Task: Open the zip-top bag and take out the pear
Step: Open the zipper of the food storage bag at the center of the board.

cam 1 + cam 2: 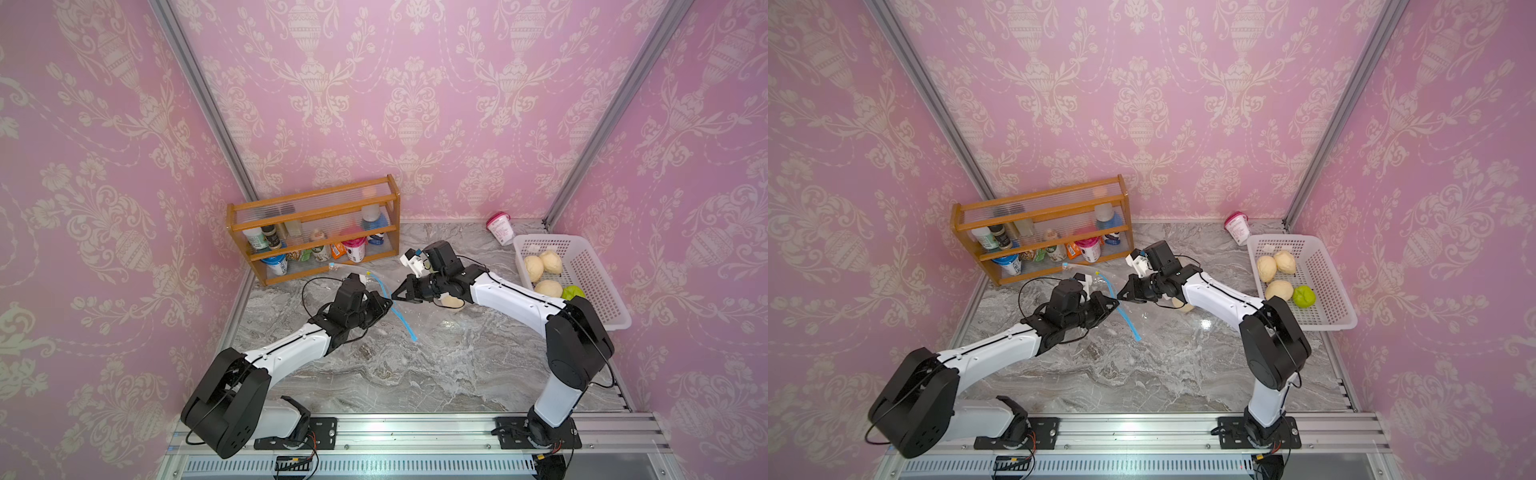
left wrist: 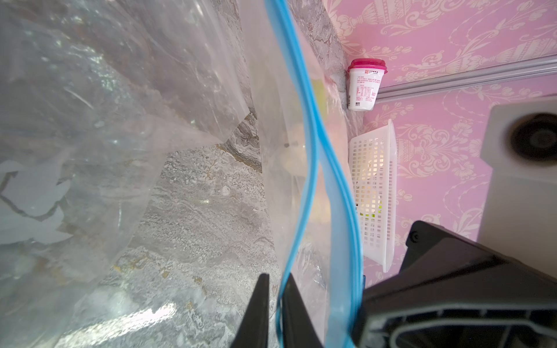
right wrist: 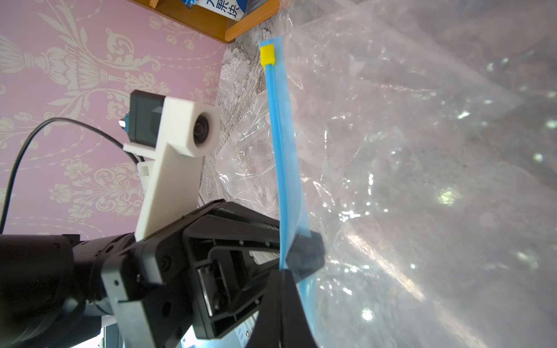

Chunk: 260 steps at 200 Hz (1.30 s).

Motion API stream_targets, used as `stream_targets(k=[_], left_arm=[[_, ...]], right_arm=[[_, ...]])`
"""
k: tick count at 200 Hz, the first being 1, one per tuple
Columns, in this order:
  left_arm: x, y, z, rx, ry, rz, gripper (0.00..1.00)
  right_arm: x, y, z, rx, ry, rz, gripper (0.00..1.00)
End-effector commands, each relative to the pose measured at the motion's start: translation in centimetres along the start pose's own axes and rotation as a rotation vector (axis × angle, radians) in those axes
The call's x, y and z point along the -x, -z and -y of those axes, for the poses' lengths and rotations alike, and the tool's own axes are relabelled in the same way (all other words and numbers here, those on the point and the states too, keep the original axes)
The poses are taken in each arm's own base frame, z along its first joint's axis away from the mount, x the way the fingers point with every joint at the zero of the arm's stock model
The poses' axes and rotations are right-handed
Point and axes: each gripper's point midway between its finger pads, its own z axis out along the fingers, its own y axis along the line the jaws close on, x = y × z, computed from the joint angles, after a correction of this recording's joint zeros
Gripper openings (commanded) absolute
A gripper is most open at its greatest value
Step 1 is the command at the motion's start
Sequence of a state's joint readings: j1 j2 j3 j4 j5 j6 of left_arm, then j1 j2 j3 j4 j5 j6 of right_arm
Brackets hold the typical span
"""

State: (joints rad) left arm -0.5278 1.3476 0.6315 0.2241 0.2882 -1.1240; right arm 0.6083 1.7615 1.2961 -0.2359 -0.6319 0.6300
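Observation:
The clear zip-top bag lies on the marble table, its blue zip edge running diagonally between my two arms. A yellow slider sits at the edge's far end. The two blue lips stand apart in the left wrist view. My left gripper is shut on one blue lip. My right gripper faces it tip to tip, shut on the other lip. The pale pear lies inside the bag, mostly hidden beneath my right arm; it shows only as a yellowish blur through the plastic.
A wooden rack of bottles and cups stands at the back left, close to the bag. A white mesh basket at the right wall holds pale fruits and a green one. A pink-lidded cup leans at the back.

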Motion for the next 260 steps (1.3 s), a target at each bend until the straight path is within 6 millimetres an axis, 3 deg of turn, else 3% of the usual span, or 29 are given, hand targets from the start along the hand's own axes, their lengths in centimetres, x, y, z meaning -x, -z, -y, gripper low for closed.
stream_targets(k=[1,26,51,57,101,141,164,191,237,260], left_arm=[[0.4,-0.2,1.2,-0.020,-0.037,0.008,0.00],[0.4,0.5,0.9,0.020,-0.066,0.009,0.00],[0.7,1.6,0.3,0.101,-0.125,0.010,0.00],[1.4,2.0,1.6,0.088,-0.141,0.023,0.00],[3.8,3.7,3.7,0.102,-0.196,0.050,0.00],[6.4,6.5,6.0,0.147,-0.261,0.079,0.00],[7.7,8.0,7.0,0.170,-0.281,0.092,0.00],[9.9,9.9,9.5,0.176,-0.339,0.123,0.00],[13.9,14.1,17.1,0.125,-0.488,0.198,0.00],[14.5,15.0,20.3,0.060,-0.520,0.189,0.00]], right_arm=[[0.5,1.5,-1.0,-0.009,0.026,0.037,0.00],[1.3,3.4,-0.1,-0.130,0.071,0.087,0.00],[2.9,6.8,0.4,-0.242,0.110,0.165,0.00],[3.3,7.6,0.4,-0.265,0.123,0.184,0.00],[5.3,13.2,0.8,-0.492,0.203,0.280,0.00],[6.3,18.5,2.1,-0.742,0.220,0.381,0.00],[6.8,20.7,1.7,-0.801,0.225,0.445,0.00],[7.5,20.5,-0.3,-0.707,0.220,0.464,0.00],[7.6,15.2,-7.0,-0.334,0.251,0.387,0.00],[7.1,14.8,-7.8,-0.290,0.225,0.392,0.00]])
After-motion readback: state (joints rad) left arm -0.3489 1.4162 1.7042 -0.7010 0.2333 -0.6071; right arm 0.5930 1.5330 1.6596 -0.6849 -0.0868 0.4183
